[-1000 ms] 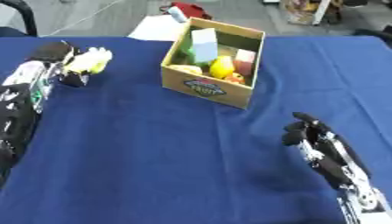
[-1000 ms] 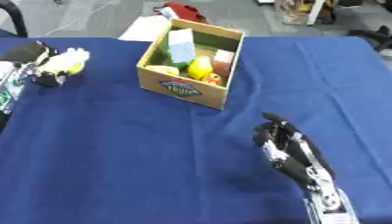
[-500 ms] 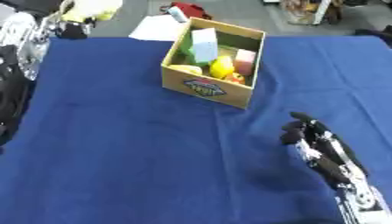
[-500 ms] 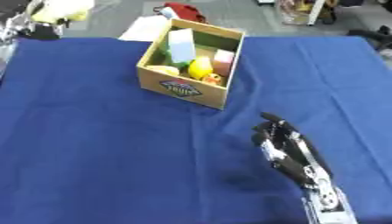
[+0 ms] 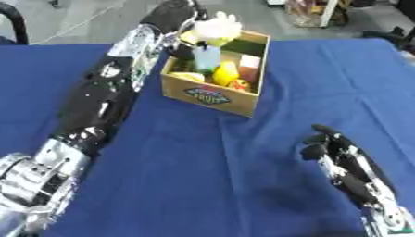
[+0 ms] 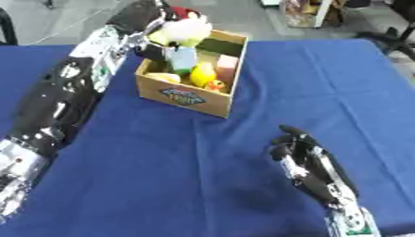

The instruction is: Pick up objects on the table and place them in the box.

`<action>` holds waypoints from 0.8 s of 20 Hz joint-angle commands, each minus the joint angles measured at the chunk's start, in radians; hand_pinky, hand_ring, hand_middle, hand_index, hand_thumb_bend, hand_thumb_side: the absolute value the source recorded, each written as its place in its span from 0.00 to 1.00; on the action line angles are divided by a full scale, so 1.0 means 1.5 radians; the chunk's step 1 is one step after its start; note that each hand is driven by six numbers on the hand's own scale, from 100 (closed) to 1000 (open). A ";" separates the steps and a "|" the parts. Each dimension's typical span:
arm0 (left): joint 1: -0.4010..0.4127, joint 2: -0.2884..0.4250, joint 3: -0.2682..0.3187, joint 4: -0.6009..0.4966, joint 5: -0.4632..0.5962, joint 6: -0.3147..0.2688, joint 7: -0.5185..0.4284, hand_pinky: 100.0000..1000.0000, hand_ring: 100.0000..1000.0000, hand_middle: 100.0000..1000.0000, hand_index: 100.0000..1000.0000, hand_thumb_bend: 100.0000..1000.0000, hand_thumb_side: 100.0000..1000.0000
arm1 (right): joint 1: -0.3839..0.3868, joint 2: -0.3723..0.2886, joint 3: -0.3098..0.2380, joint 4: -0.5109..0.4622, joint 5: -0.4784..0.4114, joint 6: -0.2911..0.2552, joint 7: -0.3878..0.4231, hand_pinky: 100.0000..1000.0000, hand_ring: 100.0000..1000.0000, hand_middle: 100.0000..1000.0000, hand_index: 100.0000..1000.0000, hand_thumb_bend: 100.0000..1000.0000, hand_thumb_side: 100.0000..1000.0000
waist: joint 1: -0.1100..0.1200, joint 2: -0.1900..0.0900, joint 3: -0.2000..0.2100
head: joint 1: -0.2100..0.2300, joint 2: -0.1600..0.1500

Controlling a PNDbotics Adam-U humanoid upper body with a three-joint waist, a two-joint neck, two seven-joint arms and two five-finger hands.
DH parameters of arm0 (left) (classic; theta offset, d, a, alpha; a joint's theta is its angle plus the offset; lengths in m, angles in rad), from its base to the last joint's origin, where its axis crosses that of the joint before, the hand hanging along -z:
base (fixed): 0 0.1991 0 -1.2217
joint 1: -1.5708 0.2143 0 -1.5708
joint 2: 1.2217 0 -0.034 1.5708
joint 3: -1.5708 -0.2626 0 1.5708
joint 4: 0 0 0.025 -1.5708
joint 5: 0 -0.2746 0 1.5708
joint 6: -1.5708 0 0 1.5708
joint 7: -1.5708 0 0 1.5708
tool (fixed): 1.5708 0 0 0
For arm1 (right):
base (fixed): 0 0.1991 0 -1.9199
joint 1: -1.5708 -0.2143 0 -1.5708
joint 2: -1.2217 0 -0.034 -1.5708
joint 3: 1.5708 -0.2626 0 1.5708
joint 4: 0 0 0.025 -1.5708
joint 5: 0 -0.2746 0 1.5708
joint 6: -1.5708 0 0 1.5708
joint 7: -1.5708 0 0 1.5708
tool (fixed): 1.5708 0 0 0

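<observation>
A cardboard box (image 5: 212, 95) stands on the blue table (image 5: 186, 185) at upper centre. Inside it are a pale blue block (image 5: 206, 57), a yellow piece (image 5: 226, 73), a pink block (image 5: 249, 68) and other small items. My left hand (image 5: 174, 14) reaches over the box's far left corner, shut on a white and yellow soft toy (image 5: 216, 28) held just above the box. My right hand (image 5: 340, 157) is held at the lower right above the cloth, fingers relaxed, holding nothing.
The left arm (image 5: 105, 92) stretches diagonally across the table's left side. Beyond the table's far edge lies grey floor with clutter (image 5: 312, 11). A dark chair edge (image 5: 12, 21) shows at the top left.
The left hand has carried the soft toy from the table's far left corner up and across to above the box. The right hand has stayed in place.
</observation>
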State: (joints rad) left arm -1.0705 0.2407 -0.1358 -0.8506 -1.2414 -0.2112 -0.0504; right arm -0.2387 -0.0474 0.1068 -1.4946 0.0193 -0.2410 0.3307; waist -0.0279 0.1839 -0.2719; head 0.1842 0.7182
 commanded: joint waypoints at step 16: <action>-0.002 0.020 0.006 -0.051 -0.031 0.038 0.029 0.85 0.89 0.93 1.00 0.28 0.67 | -0.009 -0.001 -0.001 -0.009 -0.004 -0.001 0.003 0.60 0.60 0.62 0.88 0.00 0.35 | -0.007 -0.008 0.003 | 0.000 -0.010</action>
State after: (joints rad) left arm -1.0487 0.2423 -0.1350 -0.8889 -1.2970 -0.1593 -0.0226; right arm -0.2414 -0.0455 0.1113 -1.4929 0.0164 -0.2395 0.3352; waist -0.0279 0.1840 -0.2669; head 0.1869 0.7153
